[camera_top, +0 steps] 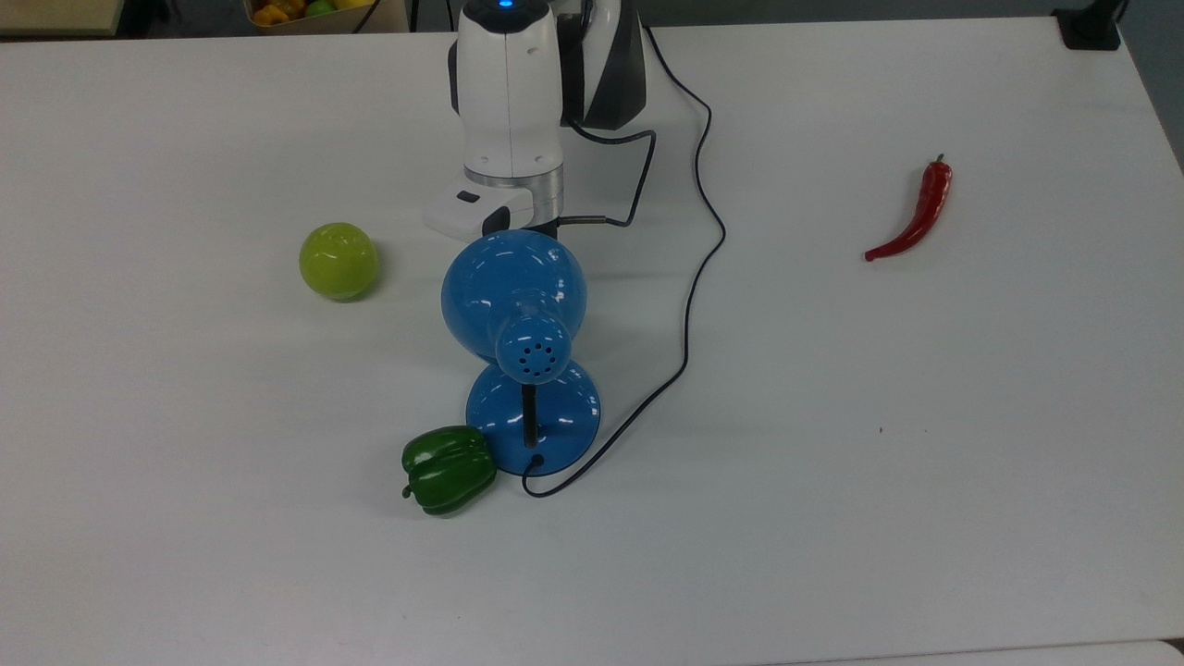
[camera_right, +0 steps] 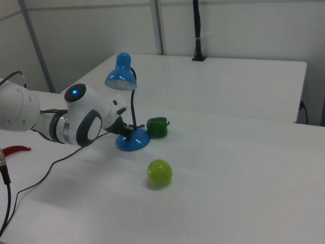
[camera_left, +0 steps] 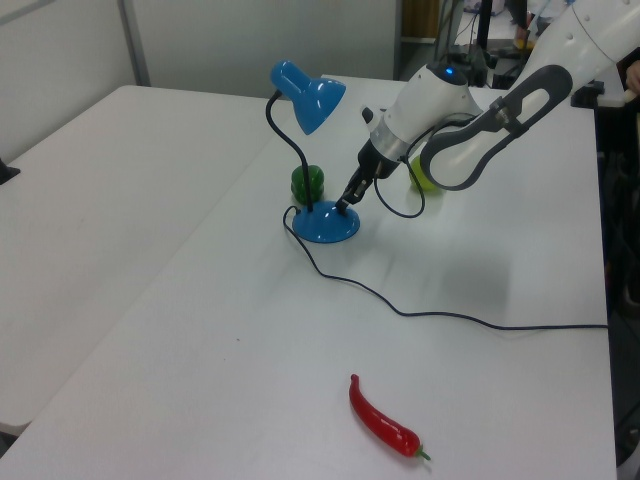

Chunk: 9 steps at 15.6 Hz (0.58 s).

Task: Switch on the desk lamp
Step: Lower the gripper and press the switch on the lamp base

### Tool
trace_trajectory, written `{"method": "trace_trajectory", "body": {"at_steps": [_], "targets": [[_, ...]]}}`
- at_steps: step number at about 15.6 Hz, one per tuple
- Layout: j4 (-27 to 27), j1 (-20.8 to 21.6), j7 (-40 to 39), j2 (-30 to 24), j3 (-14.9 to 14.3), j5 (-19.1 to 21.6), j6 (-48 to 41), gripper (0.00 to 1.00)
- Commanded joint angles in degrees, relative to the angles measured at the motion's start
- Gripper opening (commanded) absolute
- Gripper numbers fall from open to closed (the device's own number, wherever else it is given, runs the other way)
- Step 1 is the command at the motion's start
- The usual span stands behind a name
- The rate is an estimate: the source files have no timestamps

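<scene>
White tabletop [camera_top: 925,416] carried the desk lamp [camera_top: 518,305] near its centre, and the gripper [camera_left: 346,205], jaws fully shut, touched the base at twelve o'clock, presumably for its switch.

You have a glossy blue desk lamp [camera_top: 514,294] on a plain white table [camera_top: 925,462]: blue dome shade, a blue cap dotted with small dark holes, a black neck, a blue round base and a thin black cord [camera_top: 689,305]. Touching the lamp's base lies a dark green bell pepper [camera_top: 448,468]. Near the lamp's shade sits a yellow-green apple [camera_top: 339,260]. Well apart from the lamp lies a shiny red chilli [camera_top: 916,215] with a green stem. The arm [camera_top: 511,88] beside the lamp is white with dark grey panels, and its gripper [camera_left: 347,201] is black.
</scene>
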Motion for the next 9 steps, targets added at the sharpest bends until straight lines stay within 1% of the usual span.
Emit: {"method": "trace_trajectory", "body": {"at_steps": [1, 6, 9], "targets": [[1.57, 0.20, 1.38, 2.11, -0.38, -1.65, 1.75, 0.00], [1.39, 0.11, 1.30, 1.94, -0.38, -1.92, 1.57, 0.00], [0.60, 0.02, 1.21, 0.36, -0.38, -1.83, 1.05, 0.00]]}}
